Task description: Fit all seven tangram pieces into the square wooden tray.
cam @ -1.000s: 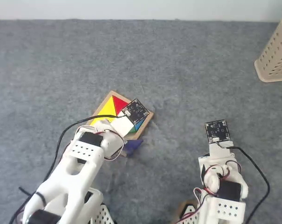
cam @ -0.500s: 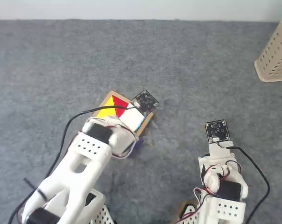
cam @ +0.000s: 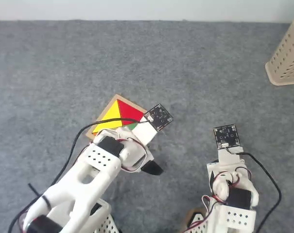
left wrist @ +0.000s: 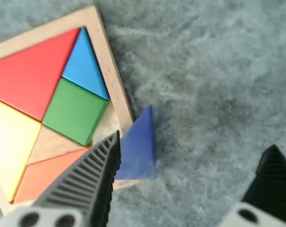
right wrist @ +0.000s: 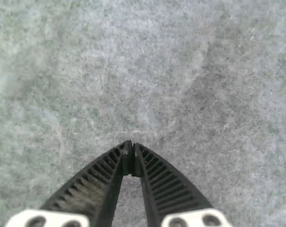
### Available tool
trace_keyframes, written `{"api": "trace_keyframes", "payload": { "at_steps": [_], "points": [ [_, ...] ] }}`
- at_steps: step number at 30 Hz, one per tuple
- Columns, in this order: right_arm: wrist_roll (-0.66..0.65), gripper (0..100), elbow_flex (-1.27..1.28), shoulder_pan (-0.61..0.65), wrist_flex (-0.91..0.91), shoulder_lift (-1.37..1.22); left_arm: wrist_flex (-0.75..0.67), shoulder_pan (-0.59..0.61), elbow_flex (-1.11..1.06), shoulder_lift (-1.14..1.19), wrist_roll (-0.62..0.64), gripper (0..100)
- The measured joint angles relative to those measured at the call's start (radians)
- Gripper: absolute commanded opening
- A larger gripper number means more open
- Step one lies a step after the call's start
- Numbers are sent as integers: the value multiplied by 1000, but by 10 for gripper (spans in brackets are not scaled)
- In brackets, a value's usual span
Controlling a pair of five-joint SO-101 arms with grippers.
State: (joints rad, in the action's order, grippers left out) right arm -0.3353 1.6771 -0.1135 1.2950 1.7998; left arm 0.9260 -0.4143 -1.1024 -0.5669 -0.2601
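Left gripper [left wrist: 195,142], through its own wrist camera, stands wide open and has hold of nothing. One ribbed black finger [left wrist: 93,182] hangs over a corner of the tray, and the other [left wrist: 270,172] is well off over bare grey carpet [left wrist: 218,61]. Beneath lies the square wooden tray [left wrist: 108,61]. Seated inside it are a red triangle [left wrist: 31,71], a light blue triangle [left wrist: 83,64], a green square [left wrist: 74,111], a yellow triangle [left wrist: 5,142] and an orange piece [left wrist: 43,177]. Bare wood shows beside the green square. A dark blue triangle [left wrist: 138,144] lies on the rim at the tray's corner, partly over the carpet, between the two fingers and much nearer the first.

The right wrist camera looks down on the right gripper [right wrist: 132,145], closed with its tips touching. It is empty and sits above plain carpet.

The high view gives the layout that the wrist cameras cannot. The tray [cam: 118,97] sits turned like a diamond near the middle of the carpet. The left arm [cam: 95,167] stretches over its near corner and hides that part. From above, the tray offers the yellow triangle [cam: 110,120], the red triangle [cam: 128,110] and a sliver of green. The right arm [cam: 230,191] is well apart from the tray, on the right. A pale slotted basket [cam: 287,53] stands at the far right edge.
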Motion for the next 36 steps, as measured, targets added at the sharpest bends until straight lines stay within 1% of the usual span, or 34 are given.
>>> {"api": "trace_keyframes", "payload": {
  "at_steps": [3, 6, 7, 9, 12, 14, 15, 18, 22, 26, 31, 36],
  "points": [
    [0, 6, 0, 0, 0, 0, -2, -5, 2, 0, 0, 423],
    [0, 6, 0, 0, 0, 0, 23, -44, 28, 0, 0, 417],
    [0, 6, 0, 0, 0, 0, 32, -64, 31, 0, 0, 397],
    [0, 6, 0, 0, 0, 0, 43, -115, 31, 0, -9, 316],
    [0, 6, 0, 0, 0, 0, 46, -209, 31, 0, -58, 131],
    [0, 6, 0, 0, 0, 0, 46, -247, 31, 0, -66, 17],
    [0, 6, 0, 0, 0, 0, 46, -250, 31, 0, -66, 5],
    [0, 6, 0, 0, 0, 0, 41, -261, 31, 0, -40, 43],
    [0, 6, 0, 0, 0, 0, 11, -262, 17, 0, -29, 45],
    [0, 6, 0, 0, 0, 0, 9, -261, -5, 0, -29, 43],
    [0, 6, 0, 0, 0, 0, 9, -183, -38, 0, -29, 9],
    [0, 6, 0, 0, 0, 0, 9, -155, -43, 0, -23, 10]
  ]
}}
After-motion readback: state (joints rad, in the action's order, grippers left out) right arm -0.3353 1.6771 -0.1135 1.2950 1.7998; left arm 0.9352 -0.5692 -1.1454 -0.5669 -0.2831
